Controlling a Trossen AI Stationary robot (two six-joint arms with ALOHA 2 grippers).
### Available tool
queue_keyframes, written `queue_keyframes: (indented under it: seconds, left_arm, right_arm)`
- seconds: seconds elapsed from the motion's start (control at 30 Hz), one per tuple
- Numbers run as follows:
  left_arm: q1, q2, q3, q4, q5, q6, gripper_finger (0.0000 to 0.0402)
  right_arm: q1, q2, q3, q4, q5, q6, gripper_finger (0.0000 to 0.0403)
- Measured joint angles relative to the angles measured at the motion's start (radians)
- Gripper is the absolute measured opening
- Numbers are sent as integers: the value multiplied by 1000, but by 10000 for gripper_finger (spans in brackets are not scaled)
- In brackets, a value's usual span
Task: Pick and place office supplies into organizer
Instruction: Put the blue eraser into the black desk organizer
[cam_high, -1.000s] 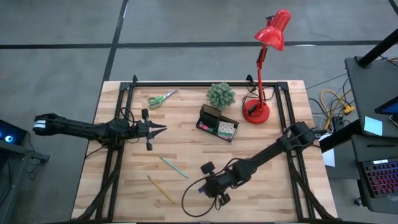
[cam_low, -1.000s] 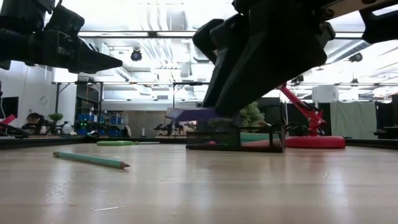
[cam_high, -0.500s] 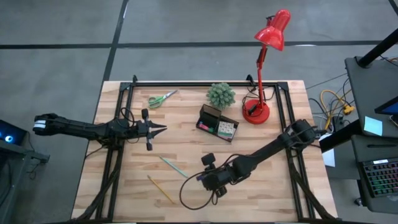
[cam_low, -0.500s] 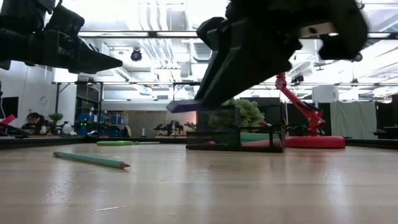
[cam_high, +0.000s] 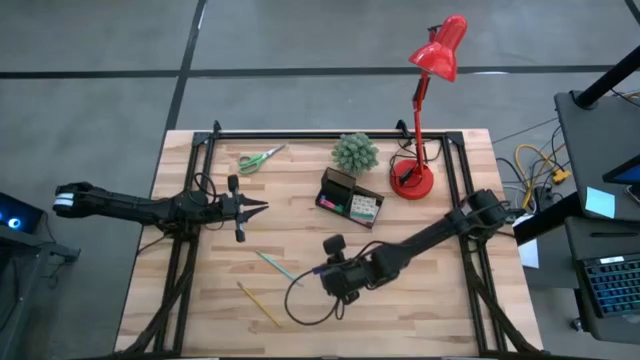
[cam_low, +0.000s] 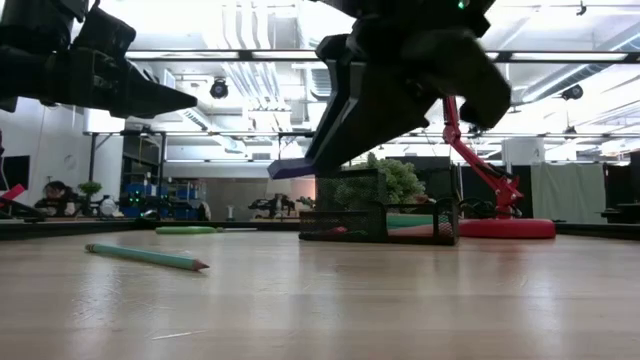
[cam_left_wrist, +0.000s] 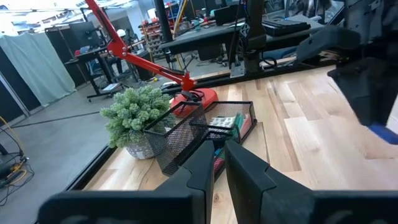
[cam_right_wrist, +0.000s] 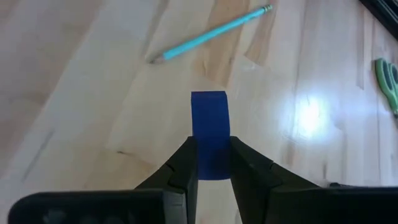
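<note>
My right gripper (cam_high: 322, 273) hangs above the table's middle front, shut on a small flat blue piece (cam_right_wrist: 209, 115). The blue piece (cam_low: 290, 168) sticks out past the fingertips. A teal pencil (cam_high: 278, 268) lies on the table just left of that gripper, and a yellow pencil (cam_high: 258, 304) lies nearer the front edge. The black mesh organizer (cam_high: 352, 198) stands at mid table, toward the far side. Green-handled scissors (cam_high: 260, 158) lie at the far left. My left gripper (cam_high: 262, 207) waits shut and level at mid left, holding nothing. My right gripper pinches the blue piece's near end (cam_right_wrist: 209, 163) between its two fingers. The fingers slant down, coming from the table's right, and lie along the piece. Its free end juts out beyond the fingertips. The piece is lifted clear of the table.
A spiky green potted plant (cam_high: 355, 153) stands behind the organizer. The red desk lamp (cam_high: 412, 178) stands to the organizer's right. Black frame rails (cam_high: 330, 134) run along the table's far edge and sides. Bare wood lies between the organizer and the pencils.
My right gripper has moved toward the table's far edge and a little left, turning its wrist as it went. It stays shut on the blue piece, which has stayed clear of the table and risen slightly.
</note>
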Motion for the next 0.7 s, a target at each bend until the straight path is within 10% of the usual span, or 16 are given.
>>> queue_keyframes:
  seconds: [0.7]
  left_arm:
    - [0,0,0,0,0,0,26]
  right_arm:
    - [-102,0,0,-44,20,-16,70]
